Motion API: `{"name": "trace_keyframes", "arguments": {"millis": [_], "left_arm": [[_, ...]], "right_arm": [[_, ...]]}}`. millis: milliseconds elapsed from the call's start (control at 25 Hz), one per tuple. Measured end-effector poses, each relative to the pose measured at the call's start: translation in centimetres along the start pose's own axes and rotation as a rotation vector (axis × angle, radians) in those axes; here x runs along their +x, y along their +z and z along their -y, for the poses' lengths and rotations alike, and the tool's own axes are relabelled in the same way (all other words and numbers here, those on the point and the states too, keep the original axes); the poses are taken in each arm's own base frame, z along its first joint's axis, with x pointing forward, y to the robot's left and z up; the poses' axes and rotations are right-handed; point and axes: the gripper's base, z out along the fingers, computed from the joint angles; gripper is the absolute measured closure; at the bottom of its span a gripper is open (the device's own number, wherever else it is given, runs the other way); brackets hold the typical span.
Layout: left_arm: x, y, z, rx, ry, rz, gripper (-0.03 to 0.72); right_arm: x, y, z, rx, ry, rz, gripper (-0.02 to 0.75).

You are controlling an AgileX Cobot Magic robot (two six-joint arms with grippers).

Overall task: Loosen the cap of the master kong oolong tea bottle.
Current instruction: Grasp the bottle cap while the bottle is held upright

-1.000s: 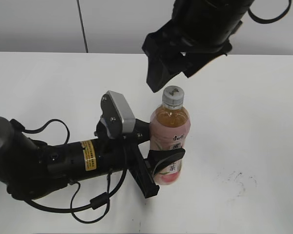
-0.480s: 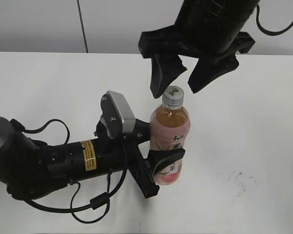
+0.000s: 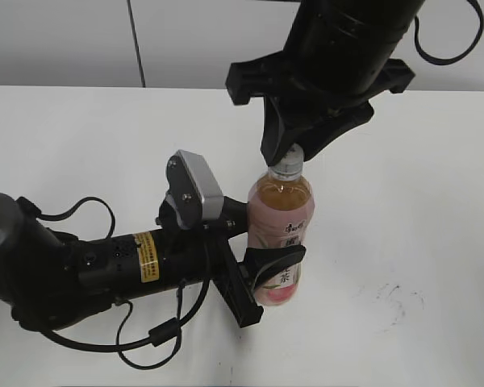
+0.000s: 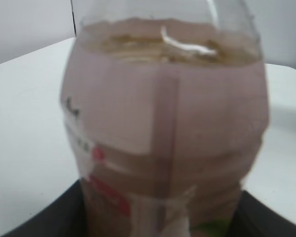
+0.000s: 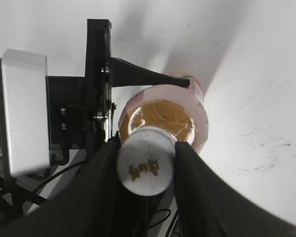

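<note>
The master kong oolong tea bottle (image 3: pixel 281 234) stands upright on the white table, with amber tea and a pink peach label. My left gripper (image 3: pixel 268 242) is shut on its lower body; in the left wrist view the bottle (image 4: pixel 163 123) fills the frame between the dark jaws (image 4: pixel 158 224). The white cap (image 3: pixel 288 168) is partly hidden under my right gripper (image 3: pixel 289 158), which comes down from above. In the right wrist view the cap (image 5: pixel 145 165), with a small dark logo on top, sits between the two black fingers (image 5: pixel 147 170), which touch both its sides.
The white table (image 3: pixel 403 201) stretches to the right and behind the bottle. The left arm and its cables (image 3: pixel 105 266) lie across the table's front left. Faint dark scuff marks (image 3: pixel 395 298) show on the table at the right.
My right gripper, open and above the cap a moment ago, has come down over the cap and closed its fingers on it. The left gripper and bottle have not moved.
</note>
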Motion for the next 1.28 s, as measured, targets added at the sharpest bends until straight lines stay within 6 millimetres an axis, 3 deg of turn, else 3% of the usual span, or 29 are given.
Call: {"name": "trace_keyframes", "arguments": {"millis": [120,240,560,720,1000,1200,1280], "left_arm": [[0.00,0.00,0.00,0.000,0.000,0.000,0.312],[0.00,0.00,0.00,0.000,0.000,0.000,0.312],[0.00,0.00,0.00,0.000,0.000,0.000,0.312],[0.01,0.00,0.00,0.000,0.000,-0.001,0.314],[0.01,0.00,-0.02,-0.002,-0.001,-0.001,0.314],[0.01,0.00,-0.02,-0.002,-0.001,-0.001,0.314],[0.01,0.00,-0.02,-0.002,-0.001,-0.001,0.314]], "right_arm": [[0.00,0.00,0.00,0.000,-0.053,0.000,0.470],[0.00,0.00,0.00,0.000,-0.215,0.000,0.470],[-0.06,-0.13,-0.05,0.000,-1.055,0.005,0.472],[-0.07,-0.21,-0.07,0.001,-1.376,0.007,0.473],[-0.06,-0.24,-0.12,-0.003,-1.421,0.011,0.461],[-0.06,-0.15,-0.21,-0.016,-1.296,0.014,0.261],[-0.05,-0.16,-0.31,-0.026,-1.221,0.018,0.214]]}}
